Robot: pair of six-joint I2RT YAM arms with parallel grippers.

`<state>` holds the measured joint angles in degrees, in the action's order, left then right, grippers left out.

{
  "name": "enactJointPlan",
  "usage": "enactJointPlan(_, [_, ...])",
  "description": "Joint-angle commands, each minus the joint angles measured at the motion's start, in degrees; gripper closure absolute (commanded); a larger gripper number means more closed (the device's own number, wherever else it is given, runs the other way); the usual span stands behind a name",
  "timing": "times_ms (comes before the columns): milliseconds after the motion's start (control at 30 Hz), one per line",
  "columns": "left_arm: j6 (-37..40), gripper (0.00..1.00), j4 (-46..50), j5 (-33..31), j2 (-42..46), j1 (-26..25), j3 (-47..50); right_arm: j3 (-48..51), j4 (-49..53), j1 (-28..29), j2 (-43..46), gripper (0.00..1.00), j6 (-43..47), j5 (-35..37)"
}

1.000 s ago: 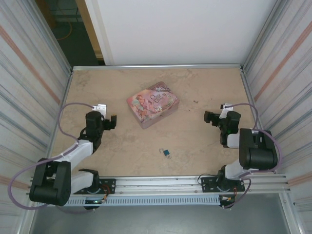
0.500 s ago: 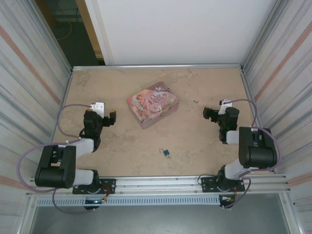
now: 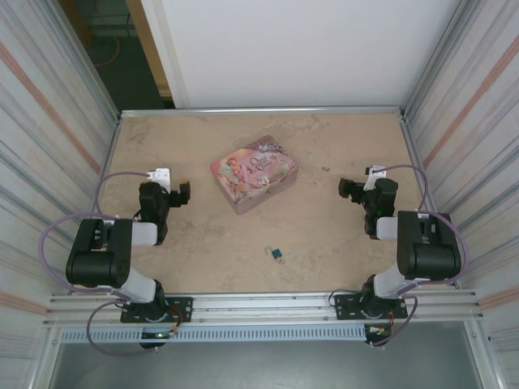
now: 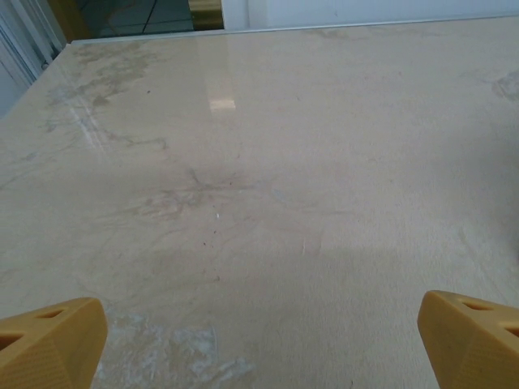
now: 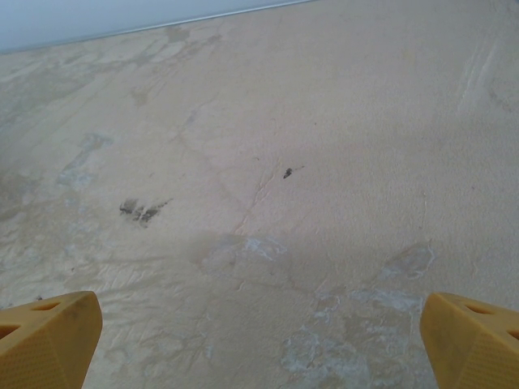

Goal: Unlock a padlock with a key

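Overhead, the padlock (image 3: 277,254) lies on the tan surface (image 3: 324,235) near the front edge, roughly midway between the two arms. Its body is blue-teal with a thin silver piece at its left side, too small to make out further. Behind it and well apart sits a pink tin (image 3: 254,173) with pictured figures on the lid. Some lettering is printed there, but it is too small to read. The left tool (image 3: 182,194) hangs at the left of the surface, pointing right toward the tin. The padlock lies well apart from it, to its right and nearer the front. The right tool (image 3: 349,191) hangs at the right side, pointing left, and the padlock is well apart from it too, to its left and nearer the front.

From the left wrist, the left tool (image 4: 259,348) has its two yellow fingertips (image 4: 49,344) spread far apart at the bottom corners, with pale marbled surface (image 4: 259,162) between them.

From the right wrist, the right tool (image 5: 259,344) likewise stands wide apart, with yellow fingertips (image 5: 45,336) at the bottom corners. The surface (image 5: 324,121) beyond them carries a few dark smudges (image 5: 144,211).
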<state>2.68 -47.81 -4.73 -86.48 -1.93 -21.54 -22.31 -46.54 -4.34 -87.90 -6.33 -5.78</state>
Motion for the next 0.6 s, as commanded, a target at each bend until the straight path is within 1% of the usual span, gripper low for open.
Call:
enactJointPlan(0, [-1.0, 0.01, 0.7, -1.1, 0.1, 0.3, -1.0, -0.9, 0.5, 0.5, -0.4, 0.01, 1.7, 1.2])
enactJointPlan(567, [-0.8, 0.01, 0.7, -1.3, 0.1, 0.0, -1.0, -1.1, 0.8, 0.8, -0.3, 0.01, 1.7, 1.8])
